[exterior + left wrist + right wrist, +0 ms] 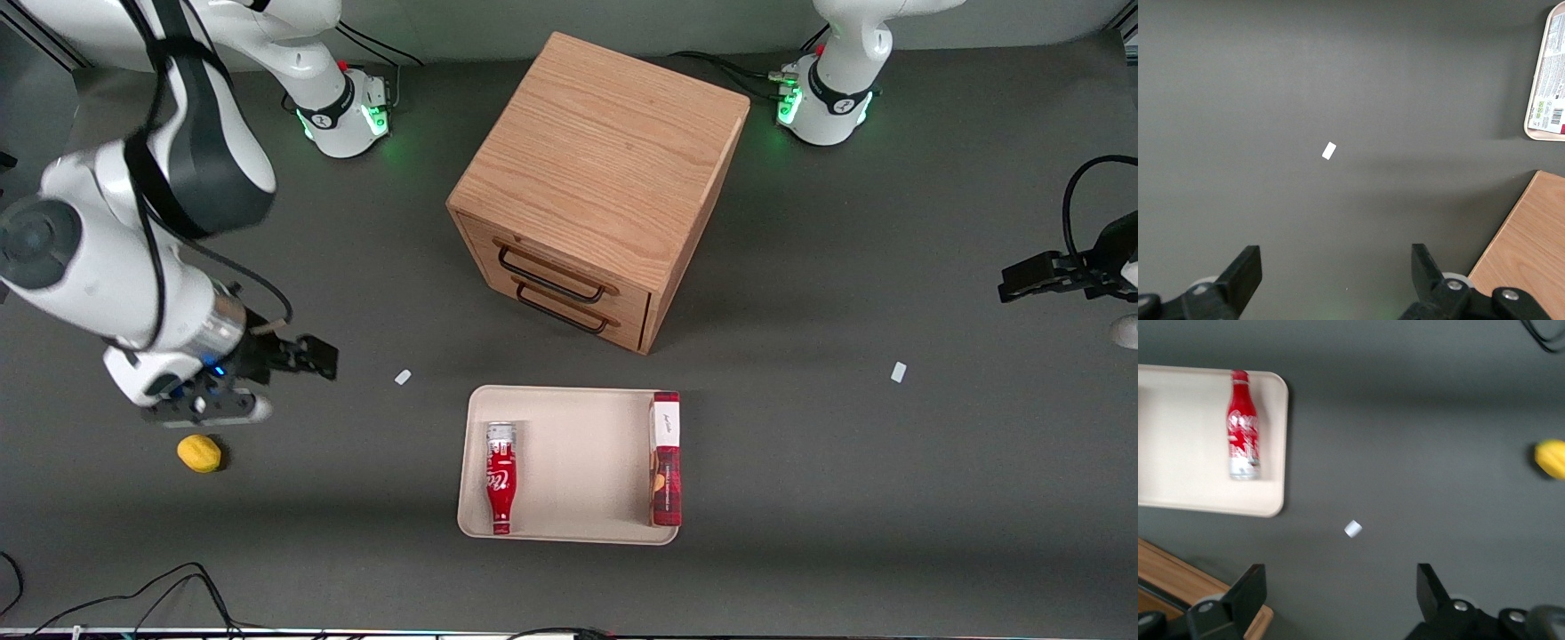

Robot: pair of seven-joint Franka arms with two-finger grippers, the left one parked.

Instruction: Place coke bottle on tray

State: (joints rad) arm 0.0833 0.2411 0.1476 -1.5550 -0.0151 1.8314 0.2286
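One coke bottle [500, 478] lies flat in the tray [569, 533], long axis along its short side | our claw [307, 356] hangs spread, empty, off toward the working arm's end | we judge placement done

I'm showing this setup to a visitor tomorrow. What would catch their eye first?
Probably the wooden drawer cabinet, standing just farther from the front camera than the tray. Next, the red coke bottle lying in the tray, with a red-and-white box along the tray's parked-arm edge. The open gripper hangs toward the working arm's end, off to the side of a yellow lemon.
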